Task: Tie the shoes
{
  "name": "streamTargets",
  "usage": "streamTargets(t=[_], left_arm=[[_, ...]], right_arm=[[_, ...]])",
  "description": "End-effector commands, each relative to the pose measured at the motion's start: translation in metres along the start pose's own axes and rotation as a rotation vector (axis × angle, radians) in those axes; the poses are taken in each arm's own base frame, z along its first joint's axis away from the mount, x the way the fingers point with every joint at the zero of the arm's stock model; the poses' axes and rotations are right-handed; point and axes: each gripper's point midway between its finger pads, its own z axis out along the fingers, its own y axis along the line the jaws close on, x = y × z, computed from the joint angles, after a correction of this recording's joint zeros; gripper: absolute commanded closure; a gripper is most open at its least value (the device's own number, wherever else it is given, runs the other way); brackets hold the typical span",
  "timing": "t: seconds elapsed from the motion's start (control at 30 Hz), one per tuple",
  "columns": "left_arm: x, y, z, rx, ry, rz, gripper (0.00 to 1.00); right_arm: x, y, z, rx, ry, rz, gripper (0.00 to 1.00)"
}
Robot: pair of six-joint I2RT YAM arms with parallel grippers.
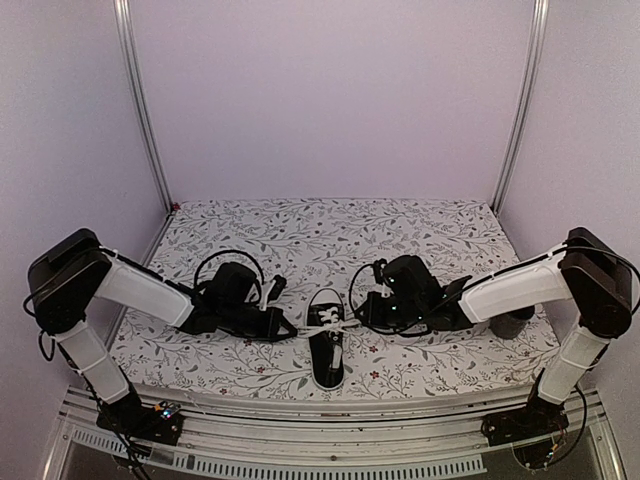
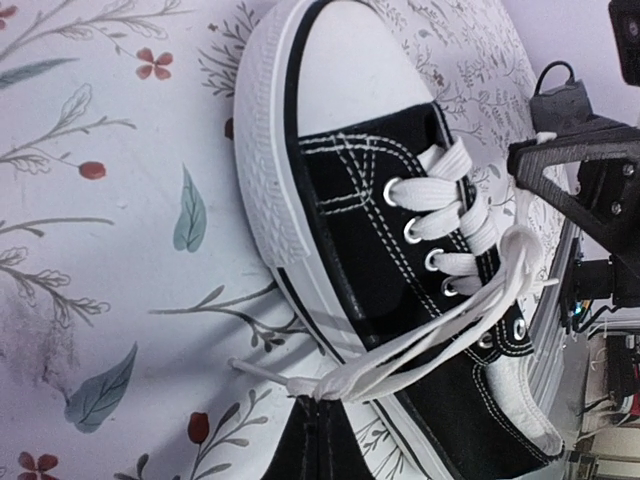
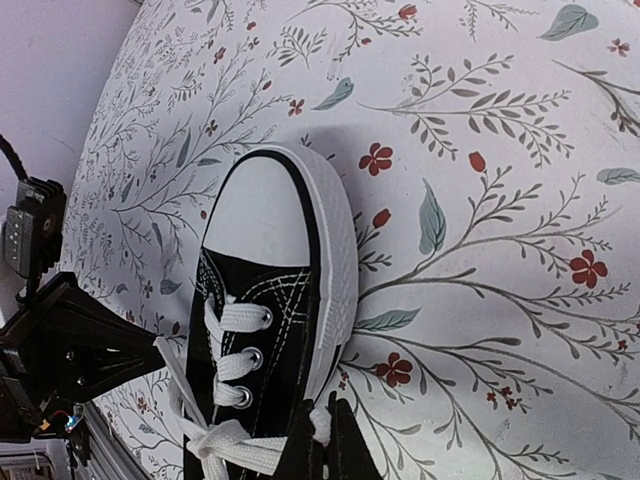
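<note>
The sneaker is sitting on the flowered cloth near the front edge, midway between the two arms, with its toe pointing away from them. The left gripper is pinching one white lace just beside the sneaker. The right gripper is clamping the other lace on the opposite side. Both strands are stretching out sideways.

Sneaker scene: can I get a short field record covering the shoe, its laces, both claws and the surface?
shoe: one black sneaker with a white sole, lying between the two arms
laces: white laces, loose strands stretched sideways to each claw; a bow being pulled tight
left claw: shut, pinching a lace strand
right claw: shut, pinching a lace strand
surface: floral tablecloth
</note>
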Motion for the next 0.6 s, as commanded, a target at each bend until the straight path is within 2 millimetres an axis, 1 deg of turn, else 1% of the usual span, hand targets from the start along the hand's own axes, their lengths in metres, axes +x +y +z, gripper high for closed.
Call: streamTargets(t=[0.0, 0.07, 0.13, 0.17, 0.2, 0.27, 0.33, 0.43, 0.57], left_arm=[[-0.003, 0.01, -0.007, -0.029, -0.022, -0.015, 1.0], [-0.003, 0.009, -0.007, -0.021, -0.018, -0.012, 1.0], [-0.003, 0.003, -0.007, 0.007, -0.014, 0.002, 1.0], [-0.004, 0.0, -0.007, 0.022, -0.013, 0.01, 1.0], [-0.005, -0.003, -0.007, 0.037, -0.013, 0.018, 1.0], [-0.008, -0.01, -0.007, 0.068, -0.014, 0.032, 1.0], [-0.01, -0.017, -0.007, 0.096, -0.015, 0.043, 1.0], [-0.013, -0.024, -0.007, 0.116, -0.021, 0.055, 1.0], [-0.013, -0.026, -0.007, 0.123, -0.022, 0.062, 1.0]], right_arm=[[-0.014, -0.005, -0.008, 0.003, -0.047, 0.025, 0.98], [-0.015, -0.006, -0.009, 0.001, -0.047, 0.026, 0.98], [-0.017, 0.0, -0.011, -0.029, -0.047, 0.016, 0.97], [-0.017, 0.006, -0.013, -0.058, -0.043, 0.0, 0.93], [-0.018, 0.013, -0.014, -0.088, -0.035, -0.029, 0.86], [-0.017, 0.023, -0.015, -0.128, -0.012, -0.063, 0.67], [-0.016, 0.027, -0.018, -0.146, -0.006, -0.071, 0.52], [-0.013, 0.024, -0.026, -0.148, -0.011, -0.059, 0.41], [-0.007, 0.019, -0.042, -0.175, -0.03, -0.035, 0.33]])
